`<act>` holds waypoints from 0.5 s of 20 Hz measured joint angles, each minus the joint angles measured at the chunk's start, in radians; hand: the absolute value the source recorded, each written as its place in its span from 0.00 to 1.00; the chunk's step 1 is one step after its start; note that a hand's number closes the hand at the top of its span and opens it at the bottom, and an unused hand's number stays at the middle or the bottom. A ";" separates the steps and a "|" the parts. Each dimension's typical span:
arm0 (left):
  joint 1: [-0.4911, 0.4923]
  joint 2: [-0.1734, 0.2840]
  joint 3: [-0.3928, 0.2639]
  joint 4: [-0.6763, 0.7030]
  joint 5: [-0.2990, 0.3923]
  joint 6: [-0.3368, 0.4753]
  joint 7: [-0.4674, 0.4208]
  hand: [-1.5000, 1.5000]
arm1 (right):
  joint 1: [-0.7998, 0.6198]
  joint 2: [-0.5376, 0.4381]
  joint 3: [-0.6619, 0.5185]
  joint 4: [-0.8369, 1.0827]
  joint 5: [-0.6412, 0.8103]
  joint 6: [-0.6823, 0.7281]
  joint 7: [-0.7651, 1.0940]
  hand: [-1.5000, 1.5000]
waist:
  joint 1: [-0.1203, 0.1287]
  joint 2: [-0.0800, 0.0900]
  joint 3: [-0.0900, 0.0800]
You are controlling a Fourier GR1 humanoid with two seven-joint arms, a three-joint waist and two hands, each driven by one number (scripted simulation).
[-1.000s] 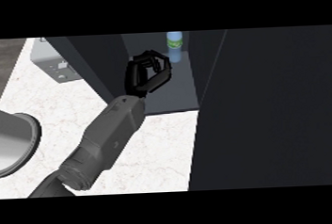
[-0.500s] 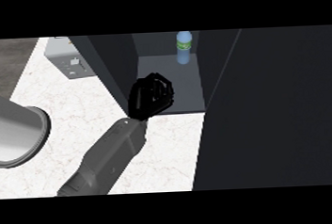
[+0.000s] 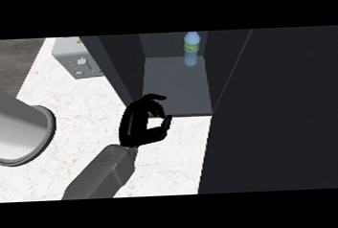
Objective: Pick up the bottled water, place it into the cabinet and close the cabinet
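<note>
A bottle (image 3: 191, 48) stands upright at the back of the open cabinet (image 3: 172, 87), at about one o'clock from the hand (image 3: 144, 123) and well apart from it. That one hand, on a grey forearm rising from six o'clock, hangs just outside the cabinet's front edge with its fingers (image 3: 154, 98) curled toward the thumb and nothing held; which arm it belongs to cannot be told. The surface (image 3: 87, 110) is white marble, with a grey curved object (image 3: 21, 132) at nine o'clock, a small grey box (image 3: 76, 60) at eleven, and a dark door panel (image 3: 278, 111) filling the three o'clock side.
</note>
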 measured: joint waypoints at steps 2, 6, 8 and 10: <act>0.049 0.040 -0.011 -0.072 -0.011 -0.005 0.019 0.00 | -0.008 0.009 0.026 -0.003 -0.001 -0.016 0.004 1.00 | 0.002 0.000 0.000; 0.173 0.122 -0.040 -0.220 -0.015 -0.039 0.043 0.00 | -0.023 -0.013 0.042 -0.009 -0.003 -0.018 0.005 1.00 | 0.006 -0.001 0.000; 0.229 0.165 -0.052 -0.285 -0.019 -0.053 0.045 0.00 | -0.020 -0.022 0.066 -0.014 -0.004 -0.007 0.006 1.00 | 0.006 -0.004 -0.001; 0.285 0.207 -0.057 -0.349 -0.025 -0.055 0.040 0.00 | -0.012 -0.026 0.109 -0.018 -0.005 -0.001 0.016 1.00 | 0.007 -0.004 -0.001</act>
